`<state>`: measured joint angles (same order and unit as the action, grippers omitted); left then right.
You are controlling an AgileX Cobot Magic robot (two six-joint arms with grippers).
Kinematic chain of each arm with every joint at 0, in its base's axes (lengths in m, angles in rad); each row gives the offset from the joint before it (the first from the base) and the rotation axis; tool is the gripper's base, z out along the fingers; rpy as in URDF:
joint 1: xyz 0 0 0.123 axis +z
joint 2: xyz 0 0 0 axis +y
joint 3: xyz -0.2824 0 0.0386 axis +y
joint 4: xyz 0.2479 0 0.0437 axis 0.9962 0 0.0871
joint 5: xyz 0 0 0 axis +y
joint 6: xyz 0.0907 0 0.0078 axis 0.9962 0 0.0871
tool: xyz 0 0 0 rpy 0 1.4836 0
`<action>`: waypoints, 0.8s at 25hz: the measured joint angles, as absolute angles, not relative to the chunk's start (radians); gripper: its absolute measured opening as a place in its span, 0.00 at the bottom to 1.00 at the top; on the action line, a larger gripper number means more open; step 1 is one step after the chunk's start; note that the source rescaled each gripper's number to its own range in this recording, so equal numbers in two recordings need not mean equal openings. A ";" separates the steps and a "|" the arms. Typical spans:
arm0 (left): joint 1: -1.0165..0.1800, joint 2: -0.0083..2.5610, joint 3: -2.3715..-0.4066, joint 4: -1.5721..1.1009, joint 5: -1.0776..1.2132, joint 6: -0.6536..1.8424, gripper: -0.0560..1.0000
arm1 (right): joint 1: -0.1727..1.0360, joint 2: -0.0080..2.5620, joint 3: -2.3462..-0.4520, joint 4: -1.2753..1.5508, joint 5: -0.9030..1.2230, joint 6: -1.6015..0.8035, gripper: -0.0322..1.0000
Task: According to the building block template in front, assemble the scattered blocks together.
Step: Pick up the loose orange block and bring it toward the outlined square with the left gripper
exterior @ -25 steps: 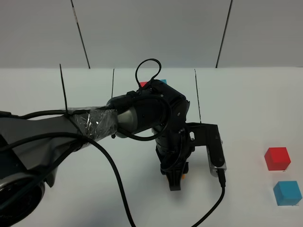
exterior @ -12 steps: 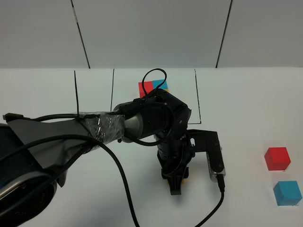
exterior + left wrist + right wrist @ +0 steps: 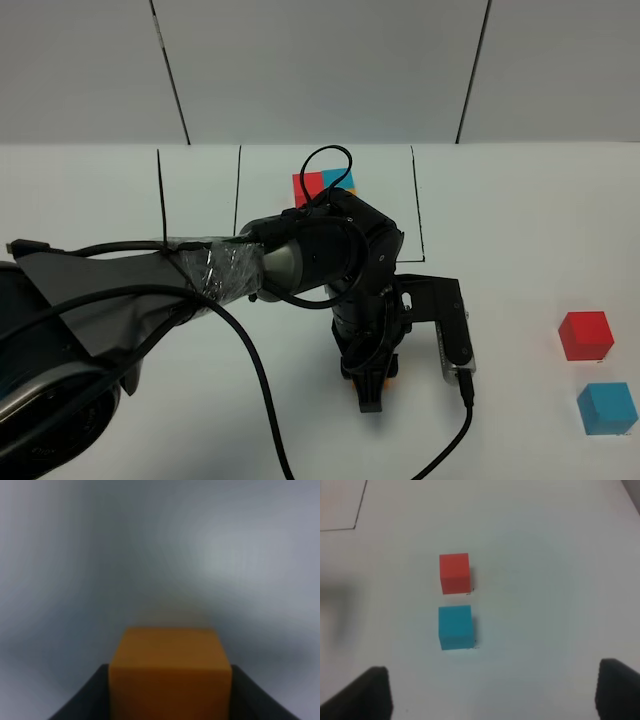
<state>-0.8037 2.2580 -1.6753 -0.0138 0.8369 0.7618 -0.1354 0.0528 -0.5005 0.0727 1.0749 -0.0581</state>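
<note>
Since a second ago, the left arm (image 3: 320, 255) is sitting a little lower, and more of the template (image 3: 323, 183) is now showing beyond it, inside its black outline. Over the last half second nothing is shifting.

From the high camera, the left jaws are pointing down and gripping the orange block (image 3: 386, 372) between them. Whether the block is resting on the table is not clear. The red block (image 3: 585, 335) and blue block (image 3: 607, 407) are lying well off to the right of these jaws, and the template is lying well beyond them.

Through the left wrist camera, the orange block is filling the space between the two dark fingers (image 3: 85, 700), touching both. The table beyond is blurring out.

Through the right wrist camera, the right jaws are standing wide and holding nothing. The blue block is lying ahead of them. The red block is lying just past it with a small gap between the two, and neither is touching the jaws.
</note>
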 joint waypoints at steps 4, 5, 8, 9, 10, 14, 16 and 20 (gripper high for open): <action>-0.804 2.258 -1.675 -0.014 0.838 0.762 0.05 | -0.135 0.053 -0.501 0.073 1.075 -0.058 0.87; -0.804 2.258 -1.675 -0.014 0.838 0.762 0.05 | -0.135 0.053 -0.501 0.073 1.075 -0.058 0.87; -0.804 2.258 -1.675 -0.014 0.838 0.762 0.05 | -0.135 0.053 -0.501 0.073 1.075 -0.058 0.87; -0.804 2.258 -1.675 -0.014 0.838 0.762 0.05 | -0.135 0.053 -0.501 0.073 1.075 -0.058 0.87; -0.804 2.258 -1.675 -0.014 0.838 0.762 0.05 | -0.135 0.053 -0.501 0.073 1.075 -0.058 0.87; -0.804 2.258 -1.675 -0.014 0.838 0.762 0.05 | -0.135 0.053 -0.501 0.073 1.075 -0.058 0.87; -0.804 2.258 -1.675 -0.014 0.838 0.764 0.05 | -0.135 0.053 -0.501 0.073 1.075 -0.058 0.87; -0.804 2.258 -1.675 -0.014 0.838 0.764 0.05 | -0.135 0.053 -0.501 0.073 1.075 -0.058 0.87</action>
<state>-0.8037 2.2580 -1.6753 -0.0138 0.8376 0.7641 -0.1354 0.0528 -0.5005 0.0727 1.0749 -0.0581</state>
